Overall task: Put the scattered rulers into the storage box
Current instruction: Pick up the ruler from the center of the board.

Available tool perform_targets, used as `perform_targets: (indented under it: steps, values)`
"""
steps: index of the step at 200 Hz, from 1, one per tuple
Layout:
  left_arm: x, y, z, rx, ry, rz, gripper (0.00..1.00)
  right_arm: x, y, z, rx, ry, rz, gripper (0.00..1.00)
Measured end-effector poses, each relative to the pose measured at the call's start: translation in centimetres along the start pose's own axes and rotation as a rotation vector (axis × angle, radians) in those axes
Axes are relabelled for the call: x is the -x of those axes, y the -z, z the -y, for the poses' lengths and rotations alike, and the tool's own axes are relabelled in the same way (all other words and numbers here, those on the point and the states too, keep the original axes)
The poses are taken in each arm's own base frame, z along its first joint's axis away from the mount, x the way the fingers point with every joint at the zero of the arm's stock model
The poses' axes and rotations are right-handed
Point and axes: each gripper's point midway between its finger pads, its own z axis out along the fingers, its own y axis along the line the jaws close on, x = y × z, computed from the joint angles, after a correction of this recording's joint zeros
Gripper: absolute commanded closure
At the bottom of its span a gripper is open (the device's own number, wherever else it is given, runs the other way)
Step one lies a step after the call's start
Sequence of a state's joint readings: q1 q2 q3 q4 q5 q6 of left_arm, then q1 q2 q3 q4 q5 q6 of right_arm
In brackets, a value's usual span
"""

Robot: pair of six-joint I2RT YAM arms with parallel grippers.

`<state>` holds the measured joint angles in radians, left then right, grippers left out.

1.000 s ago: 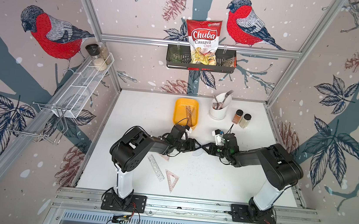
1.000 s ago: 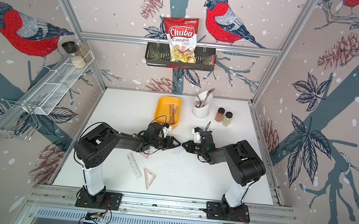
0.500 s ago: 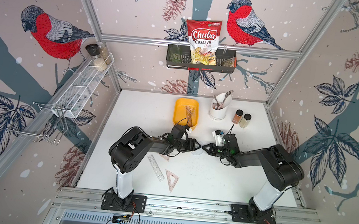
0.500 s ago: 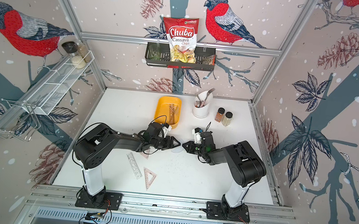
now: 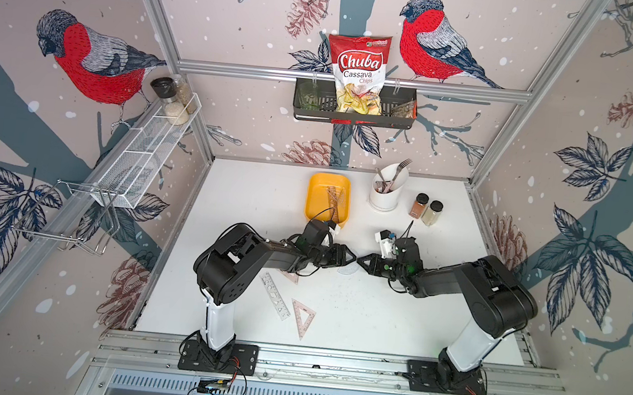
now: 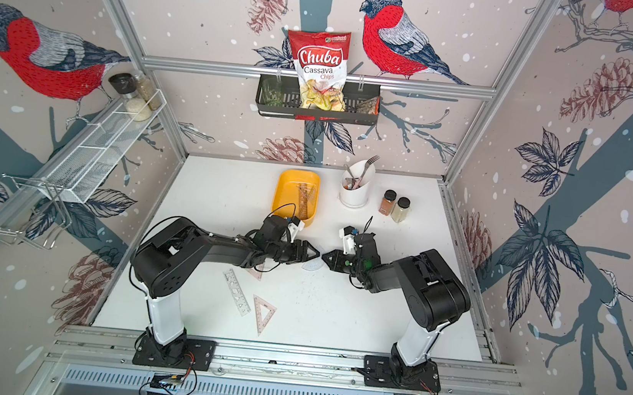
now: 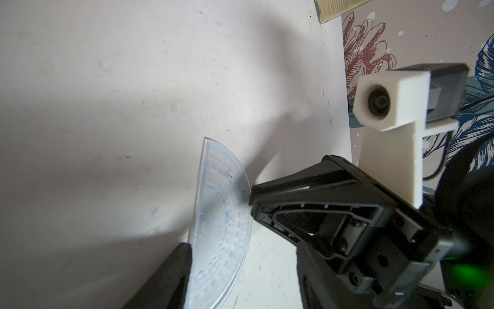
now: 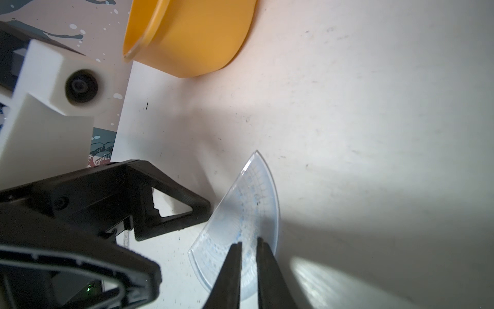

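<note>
In both top views the white table (image 5: 394,319) carries four loose rulers. There is one straight stencil ruler (image 5: 275,296), one whole set square (image 5: 301,317) just beside it, one pinkish set square (image 5: 290,276) half under the left arm, and one clear protractor (image 6: 311,265) mid-table. More rulers lie in the single yellow storage box (image 5: 313,190) near the far edge, too overlapped to count. Beside the box stand one white cutlery cup (image 5: 384,201) and two spice jars (image 5: 420,206). The left gripper (image 5: 349,256) and right gripper (image 5: 360,260) meet tip to tip over the protractor, well clear of every table edge. Bare table lies open toward the near rail on the right. In the left wrist view one left finger (image 7: 171,278) lies at the protractor's (image 7: 222,227) straight edge and its partner is beyond the curved edge, so the jaws are spread wide and grip nothing. The right gripper (image 7: 254,199) touches the curved edge. In the right wrist view the right gripper (image 8: 247,246) shows only a narrow slit between its fingers, which overlap the protractor (image 8: 248,214). Whether they pinch it I cannot tell. The storage box (image 8: 192,37) sits beyond, apart.
</note>
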<state>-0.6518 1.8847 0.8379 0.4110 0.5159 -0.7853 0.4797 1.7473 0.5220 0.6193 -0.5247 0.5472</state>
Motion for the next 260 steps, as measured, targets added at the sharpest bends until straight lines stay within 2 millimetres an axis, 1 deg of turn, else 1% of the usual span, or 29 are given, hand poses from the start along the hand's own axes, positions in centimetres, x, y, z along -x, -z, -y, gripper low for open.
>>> perform_targets:
  steps: [63, 117, 170, 195, 215, 260]
  values:
    - [0.2, 0.3, 0.0, 0.015, 0.001, 0.010, 0.32, -0.2, 0.3, 0.3, -0.017, -0.002, 0.002, 0.81]
    - [-0.3, -0.5, 0.2, -0.003, -0.009, -0.006, 0.32, -0.2, 0.1, 0.3, -0.013, 0.003, 0.005, 0.81]
    - [-0.4, -0.4, 0.3, -0.018, -0.017, 0.003, 0.32, -0.1, 0.0, 0.1, -0.005, 0.006, 0.012, 0.80]
    - [-0.5, 0.0, 0.4, -0.016, -0.017, 0.007, 0.32, -0.2, 0.5, -0.1, -0.012, -0.003, 0.001, 0.79]
    - [-0.6, 0.4, 0.2, -0.005, -0.007, 0.003, 0.32, 0.3, 0.9, -0.6, -0.004, 0.006, 0.014, 0.79]
    - [-0.6, 0.5, 0.1, 0.004, 0.001, -0.003, 0.32, -0.4, 0.6, -1.3, 0.010, 0.007, -0.009, 0.80]
